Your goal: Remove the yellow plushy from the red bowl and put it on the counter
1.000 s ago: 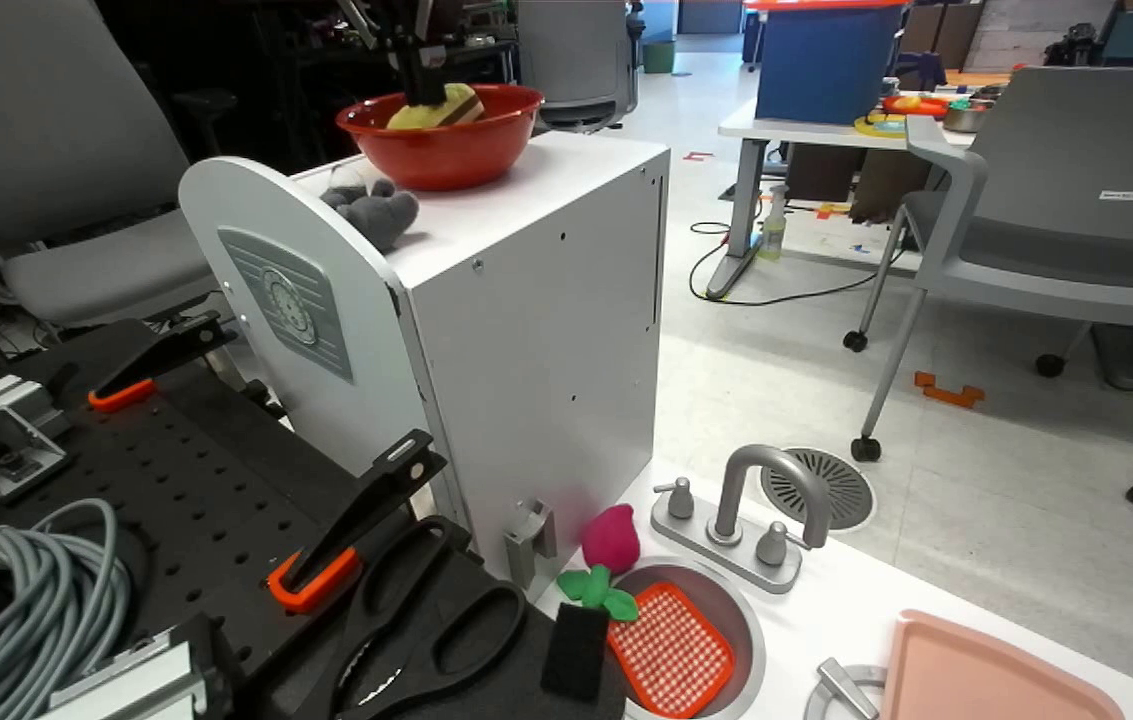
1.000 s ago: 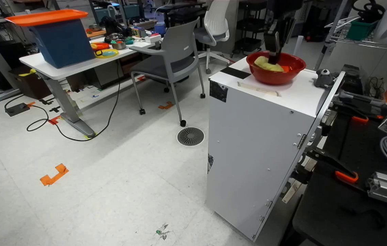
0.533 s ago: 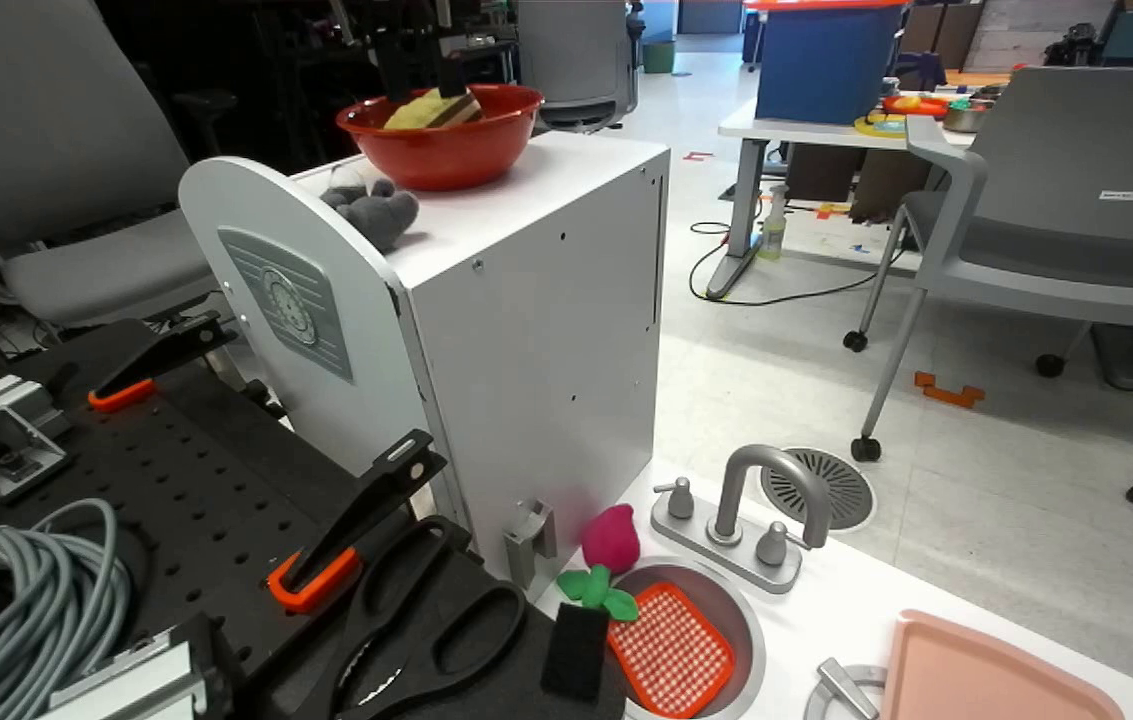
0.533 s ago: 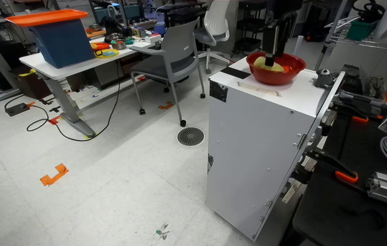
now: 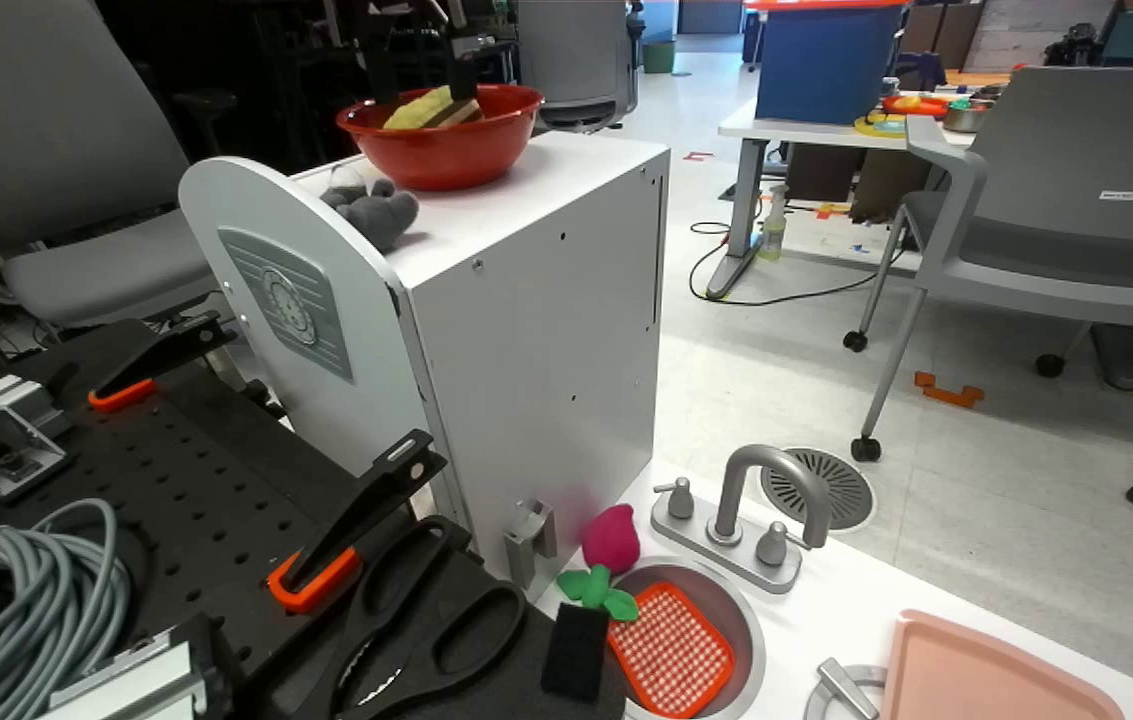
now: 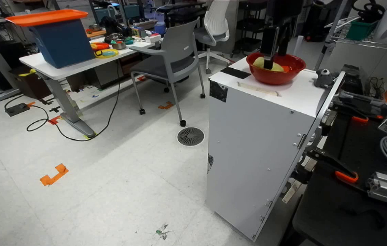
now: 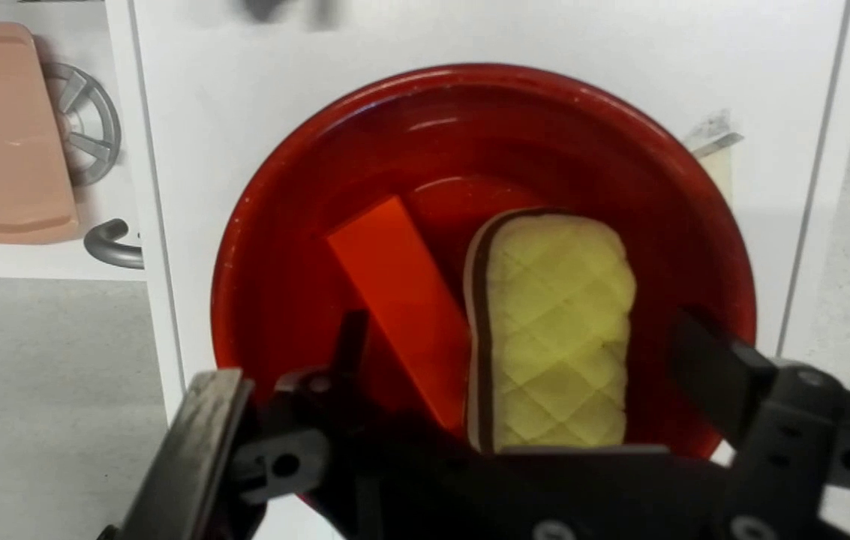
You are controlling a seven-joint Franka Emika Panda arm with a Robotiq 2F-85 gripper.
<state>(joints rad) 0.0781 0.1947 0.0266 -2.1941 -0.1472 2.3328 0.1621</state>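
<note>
Yellow plushy (image 7: 560,330): one, quilted, brown stripe down one side; inside the red bowl (image 7: 582,165). Orange-red block (image 7: 402,292): same bowl, lying slantwise just beside the plushy. Gripper (image 7: 524,330): released, jaws far apart, one to each side of the plushy and clear of it. Red bowl: glossy, upright, on top of the white cabinet (image 5: 546,300) in both exterior views. Grey plush toy (image 5: 381,213): same top, near the bowl, beside the rounded end panel (image 5: 246,200). Counter (image 5: 816,610): white, lower, beside the cabinet; bearing silver faucet (image 5: 732,495), round basin (image 5: 743,625) with red-orange checked piece (image 5: 671,650) inside, salmon-pink tray (image 5: 996,670). Magenta item (image 5: 611,538): between cabinet and basin; identity unclear. Black perforated worktop (image 5: 256,470): near the end panel; bearing black clamps (image 5: 356,510) with orange tips, grey cable coil (image 5: 36,560).
</note>
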